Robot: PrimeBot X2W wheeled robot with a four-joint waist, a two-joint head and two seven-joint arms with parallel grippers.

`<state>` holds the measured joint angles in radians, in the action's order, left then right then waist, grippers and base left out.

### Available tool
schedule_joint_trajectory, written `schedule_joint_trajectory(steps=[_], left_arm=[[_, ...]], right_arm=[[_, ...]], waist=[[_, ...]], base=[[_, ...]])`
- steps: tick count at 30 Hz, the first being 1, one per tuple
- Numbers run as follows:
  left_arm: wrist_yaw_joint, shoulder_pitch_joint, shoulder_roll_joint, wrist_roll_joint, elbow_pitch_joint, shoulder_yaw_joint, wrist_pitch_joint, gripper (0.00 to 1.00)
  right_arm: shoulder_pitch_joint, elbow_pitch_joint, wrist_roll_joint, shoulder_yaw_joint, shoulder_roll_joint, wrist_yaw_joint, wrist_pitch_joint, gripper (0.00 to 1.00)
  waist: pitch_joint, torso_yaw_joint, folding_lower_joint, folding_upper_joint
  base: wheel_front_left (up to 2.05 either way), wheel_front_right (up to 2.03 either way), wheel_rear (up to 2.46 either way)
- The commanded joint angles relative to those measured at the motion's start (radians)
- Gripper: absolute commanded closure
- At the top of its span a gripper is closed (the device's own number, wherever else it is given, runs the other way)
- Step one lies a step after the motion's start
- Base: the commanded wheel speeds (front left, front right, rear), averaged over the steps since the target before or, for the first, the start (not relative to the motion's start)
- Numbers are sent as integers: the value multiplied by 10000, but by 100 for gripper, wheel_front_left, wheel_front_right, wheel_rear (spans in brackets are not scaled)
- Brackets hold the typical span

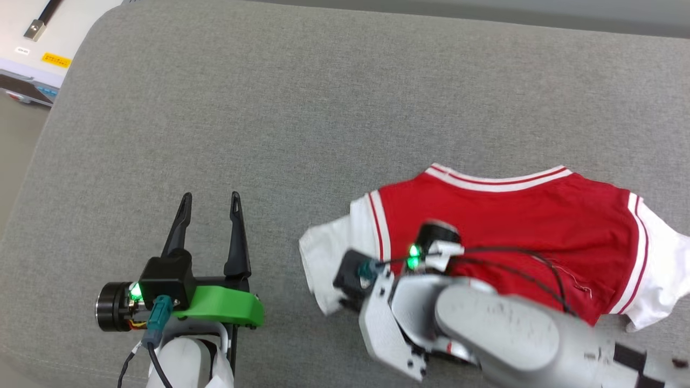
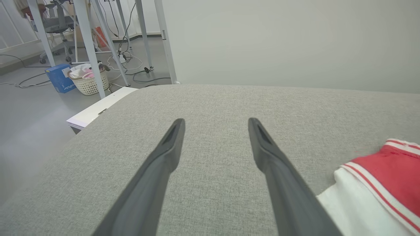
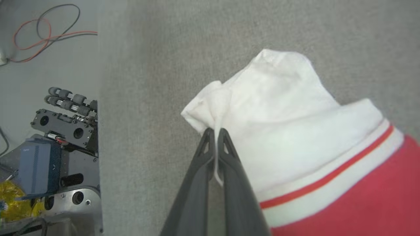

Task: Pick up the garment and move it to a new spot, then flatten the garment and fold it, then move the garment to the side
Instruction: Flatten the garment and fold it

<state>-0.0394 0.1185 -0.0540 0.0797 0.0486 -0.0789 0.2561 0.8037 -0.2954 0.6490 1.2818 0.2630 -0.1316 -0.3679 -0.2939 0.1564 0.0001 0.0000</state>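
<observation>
Red shirt [image 1: 512, 226] lies spread on the grey cushion [image 1: 323, 108], at the right of the head view, collar toward the far side. One white sleeve [image 3: 279, 108] points toward the left gripper [image 1: 211, 196]. Right gripper [image 3: 215, 131] is closed on that sleeve's edge, a fold of white cloth pinched between its tips. Left gripper is open over bare cushion, near the sleeve, not touching. Wide bare cushion beyond and left of the shirt. Cushion's rounded corner at far left, floor [image 1: 16, 140] past it.

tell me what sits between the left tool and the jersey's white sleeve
Just bare grey cushion between the left tool and the jersey's white sleeve, as the head view shows.
</observation>
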Motion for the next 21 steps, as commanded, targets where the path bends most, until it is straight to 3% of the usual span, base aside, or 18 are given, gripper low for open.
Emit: schedule_joint_trajectory(steps=[1,6,7,8,15,21], left_arm=[[0,-68,38,-74,23,64,57,0],[-9,-86,38,-78,75,153,57,0],[-15,-110,38,-83,89,192,57,0],[-12,-128,38,-89,106,214,57,0],[45,-311,38,-204,195,373,57,0],[107,-662,35,-359,85,600,57,0]], right_arm=[[-368,125,-144,-19,135,9,-356,100],[-1071,375,-248,-17,442,9,-848,100],[-1047,349,-178,-17,474,9,-683,53],[-989,328,-145,-17,492,9,-493,0],[-559,362,293,-48,755,9,1996,0],[-979,666,555,-1342,1275,9,4075,0]], waist=[[-3,-3,-1,0],[23,-81,-1,0],[62,-135,-1,0],[95,-165,-1,0],[677,-358,-1,0],[1247,-641,-1,0]], base=[[0,0,0],[0,0,0],[0,0,0],[0,0,0],[0,0,0],[0,0,0]])
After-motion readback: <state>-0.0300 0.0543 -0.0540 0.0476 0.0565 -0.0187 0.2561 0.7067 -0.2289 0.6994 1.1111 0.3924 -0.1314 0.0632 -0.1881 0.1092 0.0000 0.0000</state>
